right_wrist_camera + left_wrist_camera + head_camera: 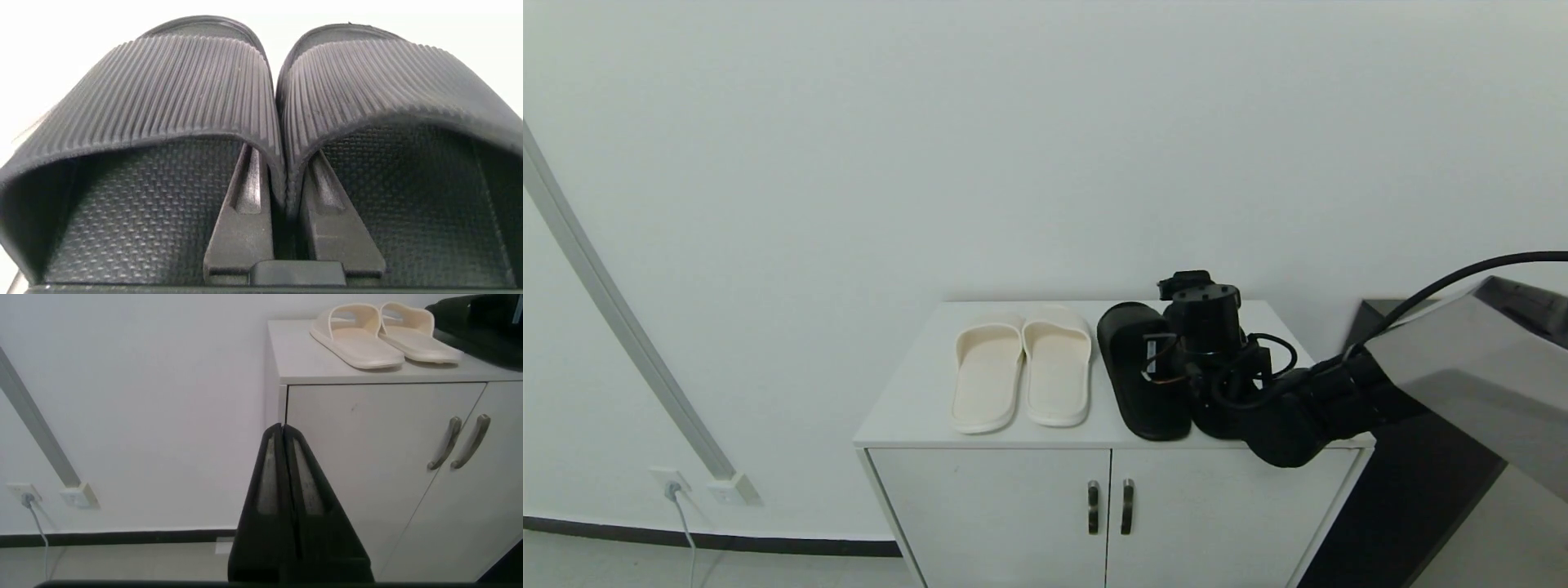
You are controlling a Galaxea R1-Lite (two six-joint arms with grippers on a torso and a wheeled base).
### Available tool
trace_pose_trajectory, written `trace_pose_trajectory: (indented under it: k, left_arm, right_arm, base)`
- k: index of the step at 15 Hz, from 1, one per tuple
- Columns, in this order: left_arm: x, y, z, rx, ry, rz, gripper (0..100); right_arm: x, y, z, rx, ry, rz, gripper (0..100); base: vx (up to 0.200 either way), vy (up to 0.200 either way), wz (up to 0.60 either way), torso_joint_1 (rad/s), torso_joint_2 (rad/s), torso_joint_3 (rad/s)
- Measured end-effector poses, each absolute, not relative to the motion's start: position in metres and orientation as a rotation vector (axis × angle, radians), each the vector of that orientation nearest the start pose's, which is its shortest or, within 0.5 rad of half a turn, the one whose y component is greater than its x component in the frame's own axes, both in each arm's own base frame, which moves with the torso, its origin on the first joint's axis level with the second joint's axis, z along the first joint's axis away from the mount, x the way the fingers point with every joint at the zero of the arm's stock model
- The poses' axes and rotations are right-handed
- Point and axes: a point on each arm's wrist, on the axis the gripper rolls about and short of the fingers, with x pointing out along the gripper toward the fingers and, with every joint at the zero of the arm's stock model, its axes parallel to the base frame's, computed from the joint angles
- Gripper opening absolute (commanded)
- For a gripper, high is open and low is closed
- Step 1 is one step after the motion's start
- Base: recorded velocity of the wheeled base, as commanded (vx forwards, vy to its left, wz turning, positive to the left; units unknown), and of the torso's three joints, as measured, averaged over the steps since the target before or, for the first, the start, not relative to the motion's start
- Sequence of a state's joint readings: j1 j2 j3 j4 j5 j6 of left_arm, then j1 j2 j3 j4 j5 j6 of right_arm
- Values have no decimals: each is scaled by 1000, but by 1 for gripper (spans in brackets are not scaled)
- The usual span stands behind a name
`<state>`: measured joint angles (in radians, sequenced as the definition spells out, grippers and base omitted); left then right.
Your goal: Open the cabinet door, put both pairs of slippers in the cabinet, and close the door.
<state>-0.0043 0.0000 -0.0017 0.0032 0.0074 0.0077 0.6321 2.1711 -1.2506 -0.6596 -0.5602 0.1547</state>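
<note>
Black slippers (1139, 371) sitting at right front edge of cabinet top (907, 408); right gripper (284, 159) clamping their touching inner walls. I'm planning firm, level lift so neither drops. Left gripper (283, 429) hanging closed; cabinet doors (996, 514) not yet opened.

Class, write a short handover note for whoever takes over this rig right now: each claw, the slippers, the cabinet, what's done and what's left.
Left claw: shut, empty, low, off the left front of the cabinet.
Right claw: shut on the black slippers atop the cabinet, one finger inside each.
White slippers: on top, beside the black pair.
Doors: both shut.
Done: black pair gripped.
Left: open a door, stow both pairs, close it.
</note>
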Motion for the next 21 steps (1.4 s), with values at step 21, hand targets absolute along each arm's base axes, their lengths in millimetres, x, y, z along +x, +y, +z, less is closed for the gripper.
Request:
trace_pose_trajectory:
  k: [21]
  left_arm:
    - [-23,0,76,8,0,5,0]
  right_arm:
    - [174,189,177,-48,293,743,0]
  base:
    - [0,0,0,0,0,0]
